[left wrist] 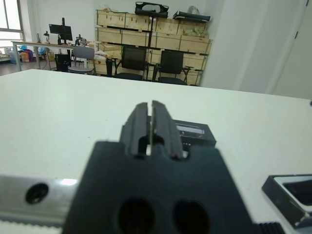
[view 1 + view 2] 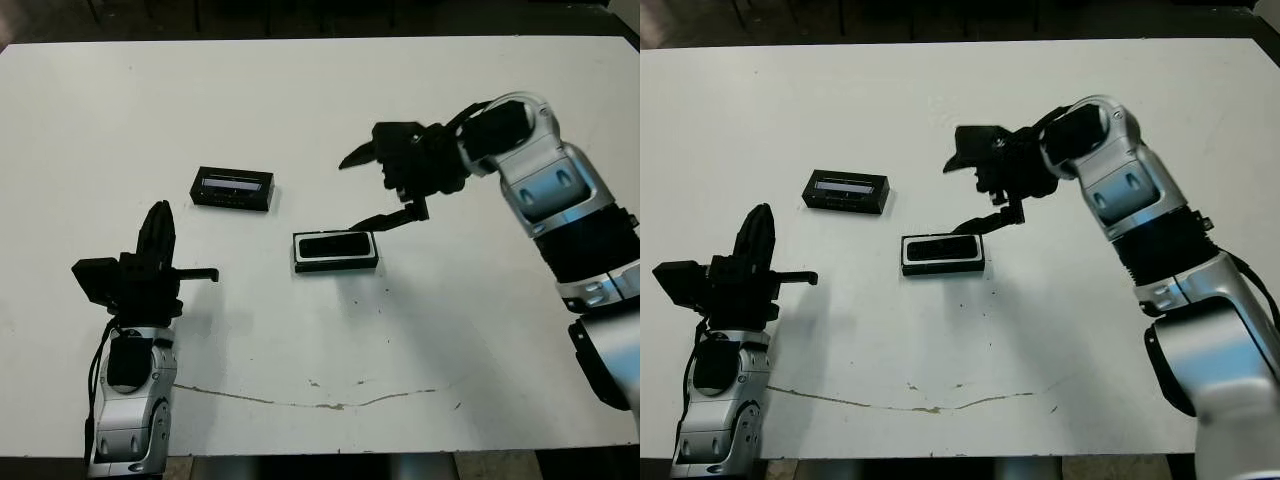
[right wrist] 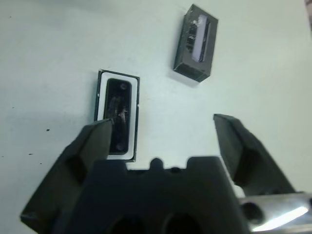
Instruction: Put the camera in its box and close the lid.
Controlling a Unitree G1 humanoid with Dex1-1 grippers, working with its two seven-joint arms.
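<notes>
Looking down at the white table [image 2: 300, 420], we see the box [image 2: 335, 251] near the middle of the tabletop, a shallow black-walled tray with a white lining, lying flat with its long side parallel to the near edge. We see the camera [image 3: 118, 113] inside it as a dark slab filling most of the white lining; no glowing screen is readable from these views. We find the lid [image 2: 234, 188] apart from the box, toward the far left of it, flat on the tabletop with its pale window strip facing up, so the box is uncovered. We see the right gripper [image 2: 380, 190] above the tabletop just beyond the right end of the box, its two black fingers spread wide and holding nothing; the lower finger [image 2: 390, 218] reaches down toward the box's right end, and we cannot tell if it touches the rim. In the right wrist view one finger overlaps the near end of the box while the other sits well off to the side over bare table. We see the left gripper [image 2: 157, 232] near the left near corner, well apart from lid and box, fingers pressed together on nothing, pointing toward the far edge. A thin stain line [image 2: 300, 400] runs along the tabletop by the near edge.
</notes>
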